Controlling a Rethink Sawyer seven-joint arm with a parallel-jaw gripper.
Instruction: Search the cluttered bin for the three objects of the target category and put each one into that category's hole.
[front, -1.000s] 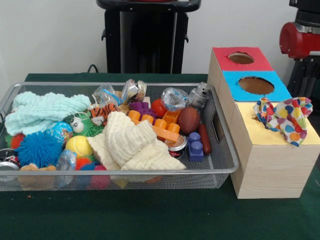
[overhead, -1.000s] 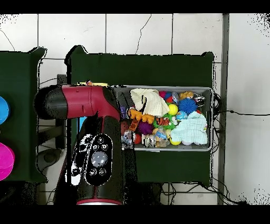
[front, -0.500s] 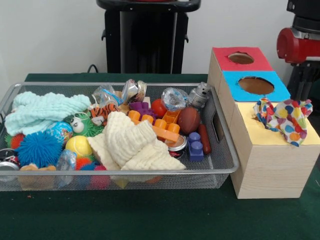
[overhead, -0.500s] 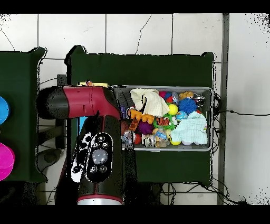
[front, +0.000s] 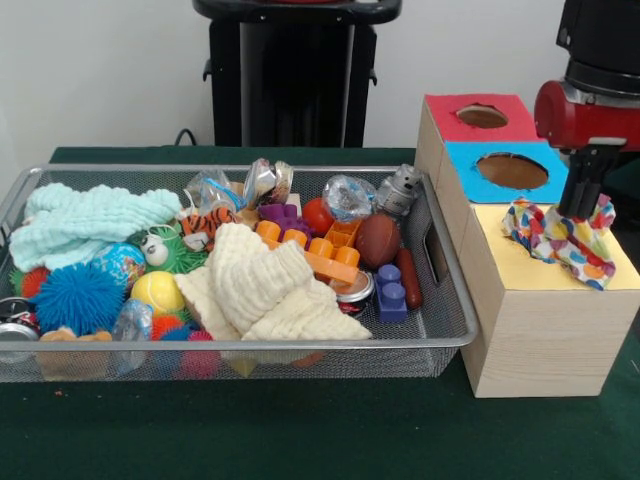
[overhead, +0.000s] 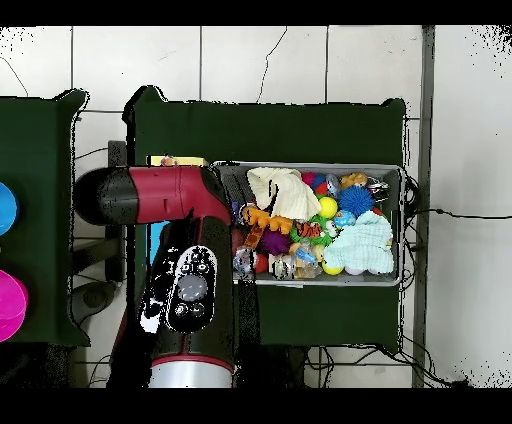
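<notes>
While our hand (front: 580, 208) sits on the spotty cloth (front: 560, 238) over the yellow hole, we think we are pushing it in. We can tell our hand is shut. Next we need to push this cloth further down.

Box (front: 540, 330): pale wood, tops red, blue, yellow. Cloth (front: 560, 240): white, multicoloured dots. Towels: cream (front: 262, 285), mint (front: 85, 222). Spiky ball (front: 78, 297): blue. Bin (front: 440, 335): silver mesh.
</notes>
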